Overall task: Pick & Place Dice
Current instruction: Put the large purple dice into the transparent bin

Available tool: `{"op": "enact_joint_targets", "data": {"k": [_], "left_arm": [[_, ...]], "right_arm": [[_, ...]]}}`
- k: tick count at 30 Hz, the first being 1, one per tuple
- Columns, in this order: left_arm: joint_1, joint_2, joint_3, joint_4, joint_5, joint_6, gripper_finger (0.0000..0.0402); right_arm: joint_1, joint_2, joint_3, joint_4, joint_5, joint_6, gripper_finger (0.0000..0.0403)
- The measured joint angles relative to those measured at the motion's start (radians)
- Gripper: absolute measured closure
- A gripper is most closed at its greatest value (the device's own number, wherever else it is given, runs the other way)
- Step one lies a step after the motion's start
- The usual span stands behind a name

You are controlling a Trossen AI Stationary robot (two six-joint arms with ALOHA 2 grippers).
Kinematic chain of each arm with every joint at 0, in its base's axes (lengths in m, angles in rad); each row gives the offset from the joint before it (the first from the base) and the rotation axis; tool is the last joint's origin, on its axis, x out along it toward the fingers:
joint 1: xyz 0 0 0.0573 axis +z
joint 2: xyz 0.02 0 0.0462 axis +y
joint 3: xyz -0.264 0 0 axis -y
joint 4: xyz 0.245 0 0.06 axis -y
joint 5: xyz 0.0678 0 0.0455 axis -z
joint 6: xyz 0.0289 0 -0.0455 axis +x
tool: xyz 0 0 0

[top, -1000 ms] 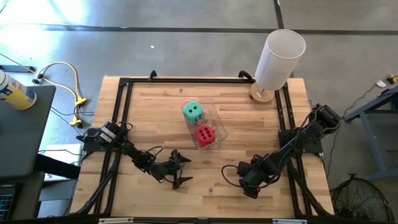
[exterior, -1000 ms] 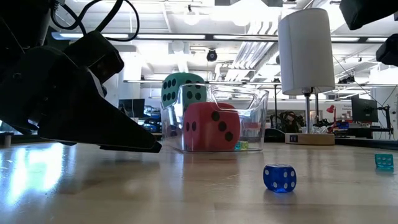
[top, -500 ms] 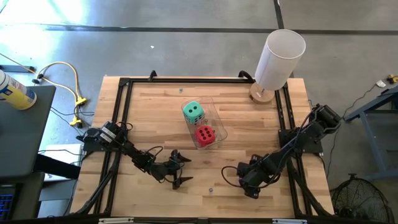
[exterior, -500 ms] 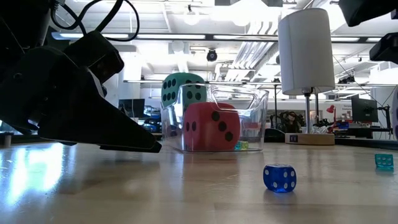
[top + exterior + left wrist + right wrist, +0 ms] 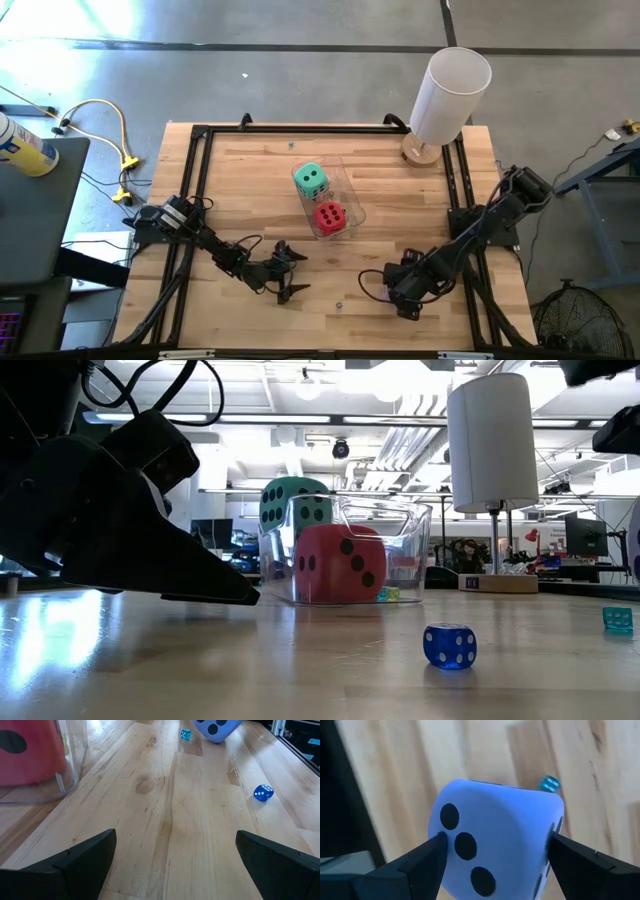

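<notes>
The purple die (image 5: 495, 820) sits between the fingers of my right gripper (image 5: 495, 838), near the table's right front (image 5: 403, 293). It also shows far off in the left wrist view (image 5: 217, 727). A green die (image 5: 311, 179) and a red die (image 5: 329, 215) lie in the clear bin (image 5: 352, 205) at mid-table. My left gripper (image 5: 290, 272) (image 5: 175, 837) rests open near the front left, with only bare wood between its fingers. The pink die is out of view. My right gripper pinches the purple die between its two fingers. One finger (image 5: 427, 852) is at the edge of the three-pip face (image 5: 451, 827), the other (image 5: 570, 855) on the opposite side (image 5: 554, 827). The fingers come from above, pointing steeply down. I cannot tell whether the die is clear of the table.
A small blue die (image 5: 449, 646) (image 5: 263, 793) and a small teal one (image 5: 617, 618) (image 5: 185, 734) lie on the wood toward the front right. A white cylinder lamp (image 5: 448, 95) stands at the far right corner. A black rail frame (image 5: 195, 180) runs round the table.
My right wrist has rolled slightly above the purple die, and its dark parts stand a touch higher in the low view. A thin purple strip now shows at that view's right edge.
</notes>
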Motion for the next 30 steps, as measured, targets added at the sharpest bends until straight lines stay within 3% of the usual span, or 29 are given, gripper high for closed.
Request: {"op": "enact_joint_targets", "data": {"k": [8,20,30], "left_arm": [[0.000,0.000,0.000,0.001,0.000,0.002,0.0002],[0.000,0.000,0.000,-0.006,0.001,0.002,0.0002],[0.000,0.000,0.000,-0.006,0.001,0.002,0.0002]], "right_arm": [[0.007,-0.028,0.002,0.092,0.015,-0.074,0.0136],[-0.017,-0.029,0.006,0.090,0.026,-0.126,0.0319],[-0.007,-0.030,0.008,0.091,0.067,-0.139,0.0338]]}}
